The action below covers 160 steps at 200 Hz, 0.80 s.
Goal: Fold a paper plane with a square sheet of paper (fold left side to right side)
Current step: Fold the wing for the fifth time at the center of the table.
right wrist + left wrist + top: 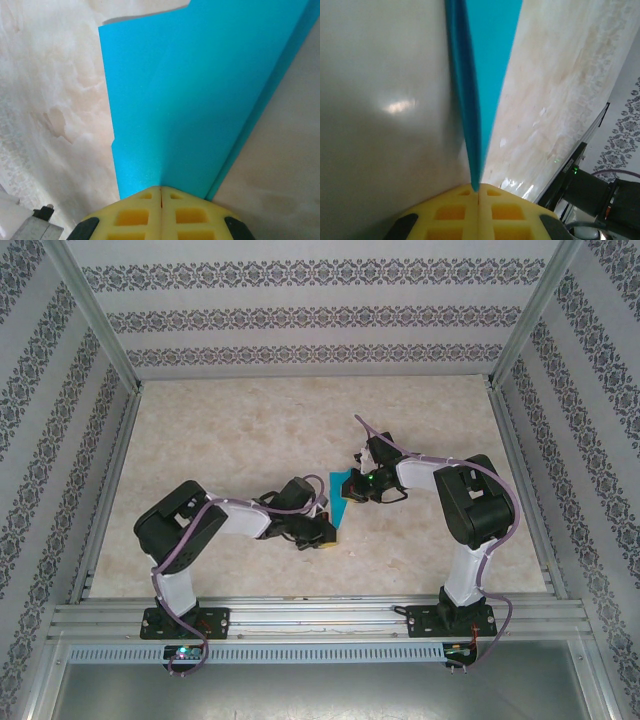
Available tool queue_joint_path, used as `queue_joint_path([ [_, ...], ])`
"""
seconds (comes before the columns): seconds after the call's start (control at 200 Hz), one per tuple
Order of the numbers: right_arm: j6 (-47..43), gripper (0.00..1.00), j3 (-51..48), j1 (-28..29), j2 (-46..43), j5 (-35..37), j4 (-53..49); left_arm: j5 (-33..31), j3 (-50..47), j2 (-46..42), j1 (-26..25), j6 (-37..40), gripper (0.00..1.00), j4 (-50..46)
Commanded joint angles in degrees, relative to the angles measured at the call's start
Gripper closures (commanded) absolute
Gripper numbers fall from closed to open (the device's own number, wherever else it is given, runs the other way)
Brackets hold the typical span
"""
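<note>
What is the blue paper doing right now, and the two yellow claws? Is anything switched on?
blue paper, folded into layers, pressed down by the right gripper
left gripper, shut, at the narrow tip of the blue paper
right gripper, shut, pressing on the wide part of the blue paper
green light on the right arm, lit

The thin teal-blue sheet of paper (339, 502) was folded into a long, narrow wedge at mid-table, broad at the far end and tapering nearward. Its pointed tip was at the shut left gripper (478, 192) and its broad, creased end was pressed down by the right gripper (161, 190).
</note>
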Motion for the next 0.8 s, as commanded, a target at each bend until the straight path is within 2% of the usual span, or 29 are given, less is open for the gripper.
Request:
queue_joint_path([
  [0.0,-1.1,1.0,-2.6,0.9,4.4,7.7,-7.7,0.5,1.6,-5.3,0.3,0.6,1.0,-7.3],
  [0.095,-1.0,1.0,-2.6,0.9,4.3,7.7,-7.6,-0.3,5.6,-8.1,2.3,4.4,1.0,-13.4],
  [0.185,-0.9,1.0,-2.6,0.9,4.3,7.8,-7.5,0.8,7.9,-8.0,4.2,5.9,1.0,-14.7],
  [0.32,-0.6,1.0,-2.8,1.0,4.2,7.8,-7.2,1.5,11.5,-3.6,4.9,8.3,1.0,-16.2],
  [0.49,-0.7,1.0,-2.7,1.1,4.0,7.7,-7.3,2.0,14.0,2.1,4.9,8.3,1.0,-12.9],
  [0.794,-0.7,1.0,-2.5,1.4,3.5,7.4,-7.1,-1.5,17.2,8.5,5.0,10.3,1.0,-15.2],
])
